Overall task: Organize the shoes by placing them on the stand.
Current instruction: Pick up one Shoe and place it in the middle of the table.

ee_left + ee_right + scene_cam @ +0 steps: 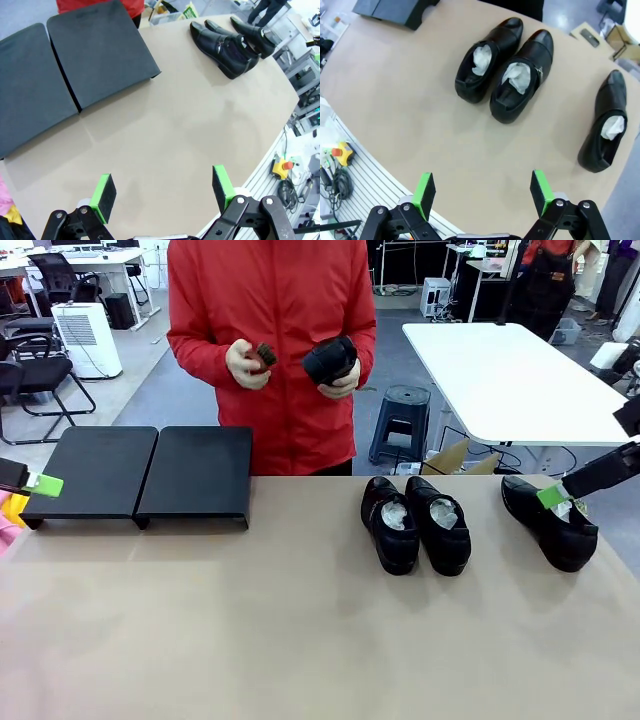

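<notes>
With jaws wide and empty, the right gripper at the frame's right edge is nearest the lone shoe, whose length runs upper left to lower right; the stand lies far left by the open left gripper.

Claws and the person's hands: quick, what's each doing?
Left claw: open, empty.
Right claw: open, empty.
Person's one hand: holds small brown brush.
Person's other hand: holds a black shoe.
</notes>
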`<state>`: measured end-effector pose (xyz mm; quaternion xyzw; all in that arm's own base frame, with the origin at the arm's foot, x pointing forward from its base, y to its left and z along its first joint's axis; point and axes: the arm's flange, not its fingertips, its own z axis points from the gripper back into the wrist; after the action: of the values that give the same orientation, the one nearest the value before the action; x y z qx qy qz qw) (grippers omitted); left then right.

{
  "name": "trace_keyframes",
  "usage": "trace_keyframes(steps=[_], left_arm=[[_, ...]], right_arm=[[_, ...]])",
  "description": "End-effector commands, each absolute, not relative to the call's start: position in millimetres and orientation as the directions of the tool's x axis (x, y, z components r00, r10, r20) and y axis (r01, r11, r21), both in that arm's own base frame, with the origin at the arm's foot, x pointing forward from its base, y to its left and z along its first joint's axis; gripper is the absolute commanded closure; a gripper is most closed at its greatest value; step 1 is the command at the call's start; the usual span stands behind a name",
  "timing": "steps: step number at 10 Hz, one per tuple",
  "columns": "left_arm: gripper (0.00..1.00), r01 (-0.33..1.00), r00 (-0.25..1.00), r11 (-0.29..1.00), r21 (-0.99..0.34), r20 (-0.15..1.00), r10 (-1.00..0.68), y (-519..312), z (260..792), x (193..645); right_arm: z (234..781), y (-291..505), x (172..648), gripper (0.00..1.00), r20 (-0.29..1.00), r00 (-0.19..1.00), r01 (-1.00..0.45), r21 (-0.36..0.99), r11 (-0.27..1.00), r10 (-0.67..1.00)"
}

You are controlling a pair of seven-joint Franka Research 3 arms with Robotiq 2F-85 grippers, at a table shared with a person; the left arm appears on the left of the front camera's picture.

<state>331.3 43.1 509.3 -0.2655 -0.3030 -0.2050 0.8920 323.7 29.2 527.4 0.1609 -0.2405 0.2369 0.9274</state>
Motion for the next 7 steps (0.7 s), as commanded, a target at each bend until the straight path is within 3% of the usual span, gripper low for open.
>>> trace_keyframes(steps=[1,3,7], left_arm=[[0.00,0.540,0.724,0.763,-0.355,0.658,-0.206,44,509,332],[0.00,0.540,0.724,0.763,-0.355,0.658,-0.206,44,509,332],[0.00,0.540,0.724,0.763,-0.355,0.658,-0.206,44,509,332]], right_arm=[[526,28,322,0.00,0.529,0.759,-0.535,0.172,0.827,0.380],[529,54,331,0.00,0.514,0.781,-0.509,0.195,0.838,0.354],[520,152,404,0.00,0.395,0.870,-0.365,0.116,0.924,0.295]])
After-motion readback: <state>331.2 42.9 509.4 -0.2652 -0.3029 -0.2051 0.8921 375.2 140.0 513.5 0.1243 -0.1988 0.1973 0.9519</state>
